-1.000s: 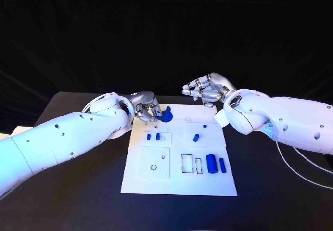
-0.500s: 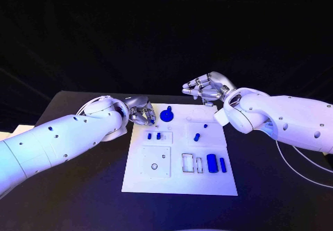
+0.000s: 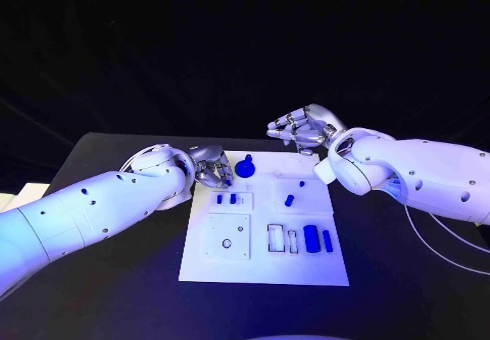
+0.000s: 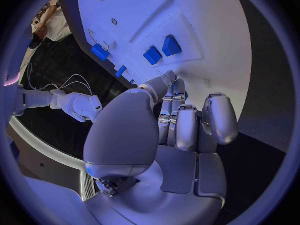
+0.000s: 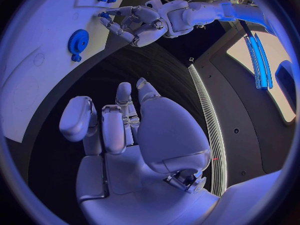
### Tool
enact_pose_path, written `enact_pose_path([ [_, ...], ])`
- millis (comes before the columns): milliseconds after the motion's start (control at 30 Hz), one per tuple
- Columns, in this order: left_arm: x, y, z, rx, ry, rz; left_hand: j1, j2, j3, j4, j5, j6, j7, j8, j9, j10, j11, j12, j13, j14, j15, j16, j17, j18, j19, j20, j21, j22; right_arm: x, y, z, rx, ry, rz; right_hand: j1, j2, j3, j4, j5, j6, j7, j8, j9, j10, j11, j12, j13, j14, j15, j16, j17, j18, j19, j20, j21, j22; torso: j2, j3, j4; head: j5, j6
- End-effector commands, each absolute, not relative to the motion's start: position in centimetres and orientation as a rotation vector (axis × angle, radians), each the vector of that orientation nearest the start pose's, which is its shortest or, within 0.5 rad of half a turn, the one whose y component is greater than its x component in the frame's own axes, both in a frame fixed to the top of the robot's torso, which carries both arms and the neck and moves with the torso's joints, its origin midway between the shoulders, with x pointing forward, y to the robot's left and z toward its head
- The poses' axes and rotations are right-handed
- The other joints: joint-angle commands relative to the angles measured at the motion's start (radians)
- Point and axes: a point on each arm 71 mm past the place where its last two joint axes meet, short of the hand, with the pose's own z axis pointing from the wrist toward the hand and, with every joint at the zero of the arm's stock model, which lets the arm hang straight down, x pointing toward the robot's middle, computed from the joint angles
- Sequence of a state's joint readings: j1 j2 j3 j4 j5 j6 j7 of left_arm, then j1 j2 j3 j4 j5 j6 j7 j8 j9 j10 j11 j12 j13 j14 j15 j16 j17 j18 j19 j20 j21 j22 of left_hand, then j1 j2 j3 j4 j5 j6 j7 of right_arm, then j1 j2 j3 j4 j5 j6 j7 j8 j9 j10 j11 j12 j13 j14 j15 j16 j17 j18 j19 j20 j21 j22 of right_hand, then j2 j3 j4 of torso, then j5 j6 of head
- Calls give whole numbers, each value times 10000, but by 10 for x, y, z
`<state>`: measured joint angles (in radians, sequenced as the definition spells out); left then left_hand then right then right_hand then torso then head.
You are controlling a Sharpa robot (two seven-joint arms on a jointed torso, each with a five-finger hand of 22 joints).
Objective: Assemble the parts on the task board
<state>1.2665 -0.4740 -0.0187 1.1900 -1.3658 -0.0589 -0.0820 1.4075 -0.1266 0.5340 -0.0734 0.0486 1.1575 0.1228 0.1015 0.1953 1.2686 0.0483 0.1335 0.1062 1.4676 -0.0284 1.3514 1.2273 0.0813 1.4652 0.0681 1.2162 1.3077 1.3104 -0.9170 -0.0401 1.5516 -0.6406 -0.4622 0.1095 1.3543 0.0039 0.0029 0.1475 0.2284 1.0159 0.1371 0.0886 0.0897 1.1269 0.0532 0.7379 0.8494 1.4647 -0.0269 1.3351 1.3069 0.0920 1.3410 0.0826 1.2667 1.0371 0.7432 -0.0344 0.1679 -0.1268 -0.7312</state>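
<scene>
The board (image 3: 263, 234) lies in the middle of the table (image 3: 112, 283), and the blue gear (image 3: 246, 169) sits near its far left corner, apart from both hands. The left hand (image 3: 209, 170) hangs just beside the board's far left edge, fingers closed on a small blue peg; the right hand (image 3: 298, 129) hovers beyond the far edge, fingers partly curled and empty. Two short blocks (image 3: 231, 200) stand in a left-hand pocket, a peg (image 3: 289, 200) lies toward the right edge, and two cylinders (image 3: 318, 241) rest near the right edge. The gear appears set down, so the next step is probably placing the small blue peg: the hand should keep its grip while descending, approach from above, and open evenly so neighbouring parts are not knocked.
</scene>
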Motion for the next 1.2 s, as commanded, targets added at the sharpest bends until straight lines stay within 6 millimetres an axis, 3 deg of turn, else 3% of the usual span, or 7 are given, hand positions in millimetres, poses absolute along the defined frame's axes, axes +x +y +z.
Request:
enact_pose_path([
  [33,542,94,-174,2609,18273,-7183,-141,3,6,-68,7,33,70,19,8,40,61,-24,15,328,2,20,-11,-93,205,-1,3,156,500,-237,-124,5468,14906,10742,51,73,-32,-45,54,-22,35,-50,-12,-58,-3,-13,-3,330,38,-35,13,134,-54,-18,-51,-13,-11,4,-2,-6,-5],
  [600,547,91,-181,2815,18648,-6479,-175,-1,-2,-63,7,35,67,9,1,44,62,-37,21,317,4,-3,-52,-83,190,2,-41,129,500,-236,-124,5450,14931,10773,51,73,-32,-45,54,-22,35,-50,-12,-58,-3,-13,-3,330,38,-35,13,134,-54,-18,-51,-13,7,-12,-9,-5,-34],
  [1200,547,90,-182,2898,18725,-6472,-203,16,-1,-66,7,72,37,12,-3,72,43,-44,36,316,-6,7,-46,-76,181,4,-55,126,500,-236,-124,5445,14939,10780,51,73,-32,-45,54,-22,35,-50,-12,-58,-3,-13,-3,330,38,-35,13,134,-54,-18,-51,-13,-10,-4,-3,-7,-77],
])
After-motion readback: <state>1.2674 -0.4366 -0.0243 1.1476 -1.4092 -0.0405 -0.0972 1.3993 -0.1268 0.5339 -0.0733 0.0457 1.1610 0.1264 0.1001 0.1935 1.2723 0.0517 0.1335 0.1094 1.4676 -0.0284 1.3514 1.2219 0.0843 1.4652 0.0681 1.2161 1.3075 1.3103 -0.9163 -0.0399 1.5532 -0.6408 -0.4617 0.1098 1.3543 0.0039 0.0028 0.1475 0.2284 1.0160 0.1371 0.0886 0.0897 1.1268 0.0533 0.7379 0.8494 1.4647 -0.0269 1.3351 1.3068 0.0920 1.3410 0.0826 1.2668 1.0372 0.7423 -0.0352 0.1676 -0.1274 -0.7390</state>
